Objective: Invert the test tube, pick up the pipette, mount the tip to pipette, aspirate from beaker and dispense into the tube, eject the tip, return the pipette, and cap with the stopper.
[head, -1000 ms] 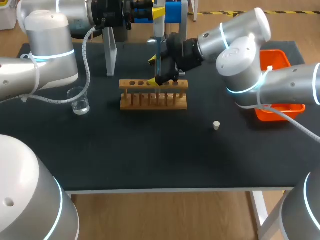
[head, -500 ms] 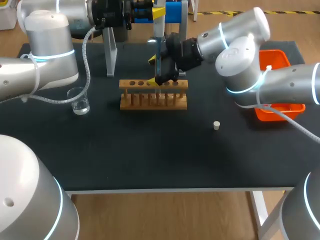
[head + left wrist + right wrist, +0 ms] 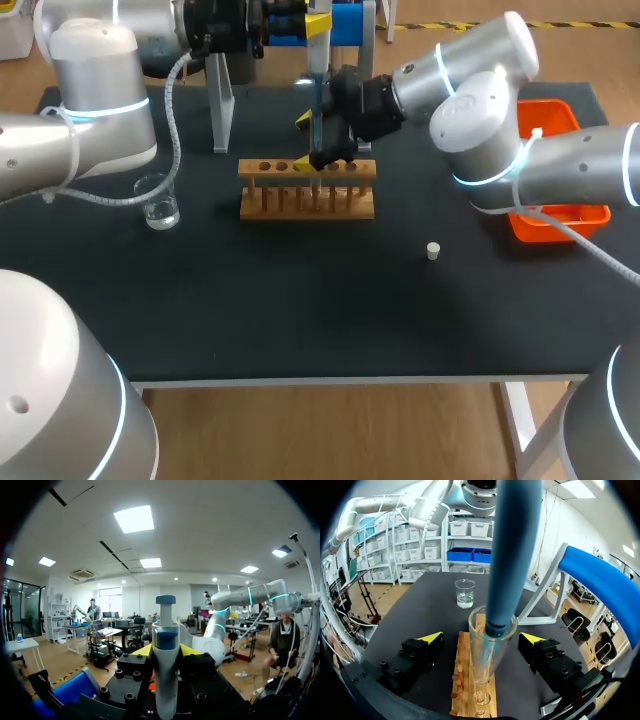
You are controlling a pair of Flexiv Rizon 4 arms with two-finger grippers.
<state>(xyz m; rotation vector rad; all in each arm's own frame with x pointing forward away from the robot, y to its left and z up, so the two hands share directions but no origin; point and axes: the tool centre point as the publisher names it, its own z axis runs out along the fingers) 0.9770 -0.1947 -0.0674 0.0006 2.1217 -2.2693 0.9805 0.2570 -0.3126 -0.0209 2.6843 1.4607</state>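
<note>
In the right wrist view the pipette (image 3: pixel 512 555) runs out of frame above the test tube (image 3: pixel 487 647). We cannot make out its tip through the glass, nor any liquid, and the tube's foot is sunk out of sight in the rack (image 3: pixel 470 690). The left wrist view cuts off the pipette's lower end. From above, our right arm (image 3: pixel 480 110) hides the middle of the orange bin (image 3: pixel 560 222) at far right, and the stopper (image 3: pixel 433 251) is too small to show detail.
</note>
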